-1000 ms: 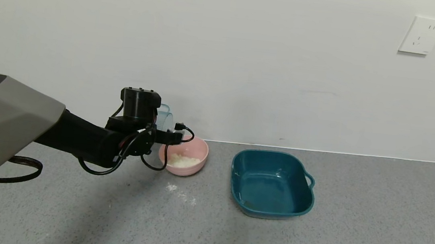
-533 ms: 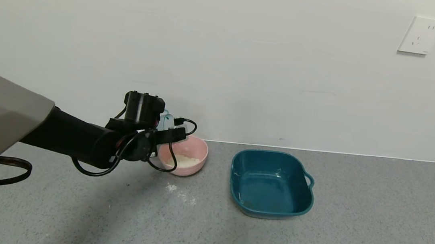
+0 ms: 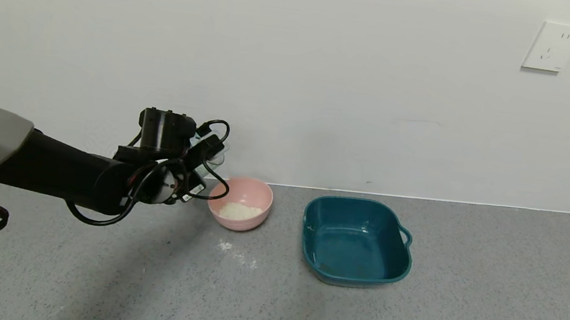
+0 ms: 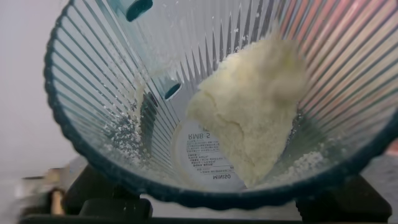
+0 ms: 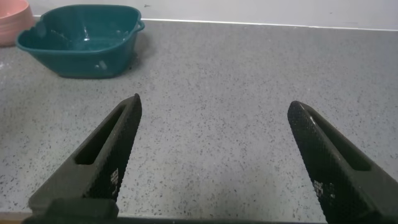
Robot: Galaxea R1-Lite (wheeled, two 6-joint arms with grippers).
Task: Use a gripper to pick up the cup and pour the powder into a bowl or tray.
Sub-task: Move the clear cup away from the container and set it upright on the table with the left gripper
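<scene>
Left gripper (image 3: 205,158) pinching ribbed see-through blue cup (image 3: 214,148), pulled back from round pink bowl (image 3: 241,202). White powder (image 4: 249,118) clump probably stuck inside cup.

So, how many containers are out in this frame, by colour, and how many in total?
Pink bowl: 1
Teal tray: 1
Clear blue-green cup, held in the left tool: 1
Total: 3
</scene>
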